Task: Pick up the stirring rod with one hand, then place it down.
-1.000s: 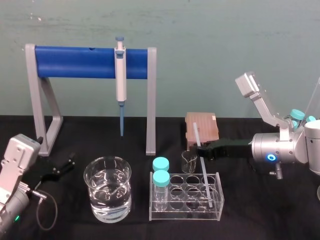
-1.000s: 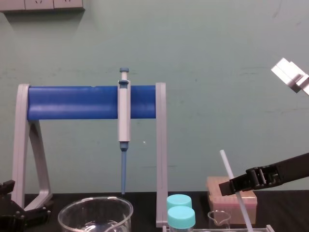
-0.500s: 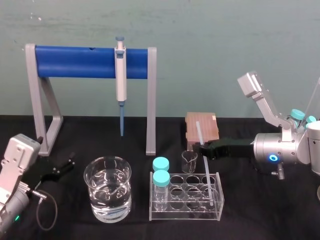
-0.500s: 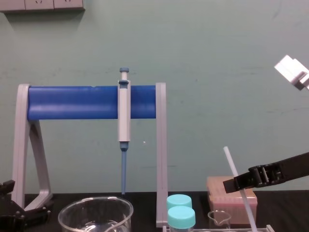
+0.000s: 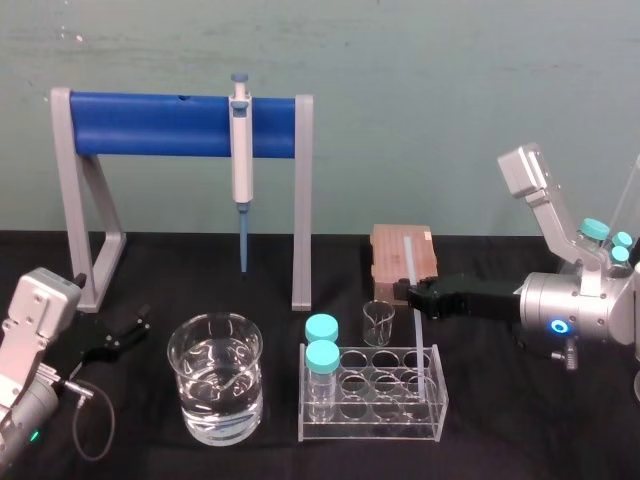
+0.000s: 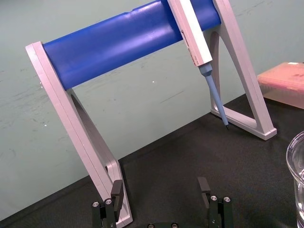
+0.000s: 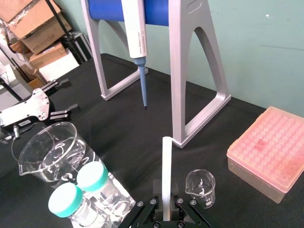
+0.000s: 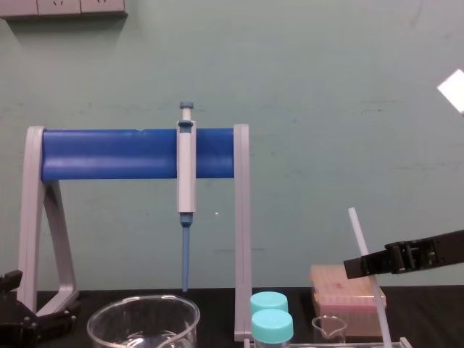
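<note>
Head view: right gripper (image 5: pixel 413 297) comes in from the table's right side and is clamped on the stirring rod (image 5: pixel 409 262), gripping it about mid-length. Fingers are closed tight on the shaft, and the right wrist view shows the stirring rod (image 7: pixel 166 171) rising straight up out of the right gripper (image 7: pixel 165 213).

Chest view: stirring rod (image 8: pixel 357 230) stands nearly upright, with its top leaning slightly toward the robot's left. Its upper part is clear above the right gripper (image 8: pixel 357 267).

The rod's lower end sits down inside the clear tube rack (image 5: pixel 371 428), at the rack's right end, near the table's front edge and right of centre. Can't tell which hole, or whether the tip touches bottom. Two teal-capped tubes (image 5: pixel 322 342) stand at the rack's left end.

Small beaker (image 5: pixel 378 322) is just behind the rack, and the pink tip box (image 5: pixel 385 262) is behind that. Large water beaker (image 5: pixel 215 380) is left of the rack.

Left gripper (image 5: pixel 118 338) is parked low at the table's front-left, empty, fingers (image 6: pixel 114 189) spread apart, near the pipette stand (image 5: pixel 175 125) foot.
</note>
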Action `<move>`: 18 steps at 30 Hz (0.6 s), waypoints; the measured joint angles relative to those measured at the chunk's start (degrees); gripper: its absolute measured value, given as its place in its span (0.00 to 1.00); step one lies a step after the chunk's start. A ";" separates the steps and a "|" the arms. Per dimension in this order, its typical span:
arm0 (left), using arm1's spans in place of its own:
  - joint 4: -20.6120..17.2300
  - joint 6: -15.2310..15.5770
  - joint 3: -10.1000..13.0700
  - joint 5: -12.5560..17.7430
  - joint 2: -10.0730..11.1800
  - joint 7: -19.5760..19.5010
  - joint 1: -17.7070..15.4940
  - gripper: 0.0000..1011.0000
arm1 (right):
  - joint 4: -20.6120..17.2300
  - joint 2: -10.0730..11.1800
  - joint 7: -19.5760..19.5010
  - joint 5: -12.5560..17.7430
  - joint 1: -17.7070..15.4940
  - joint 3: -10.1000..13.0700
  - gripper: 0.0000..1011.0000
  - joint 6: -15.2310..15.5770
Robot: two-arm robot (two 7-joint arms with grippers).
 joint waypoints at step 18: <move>0.00 0.00 0.00 0.00 0.00 0.00 0.00 0.99 | -15.43 6.46 -1.76 -3.92 -9.55 5.13 0.07 -12.38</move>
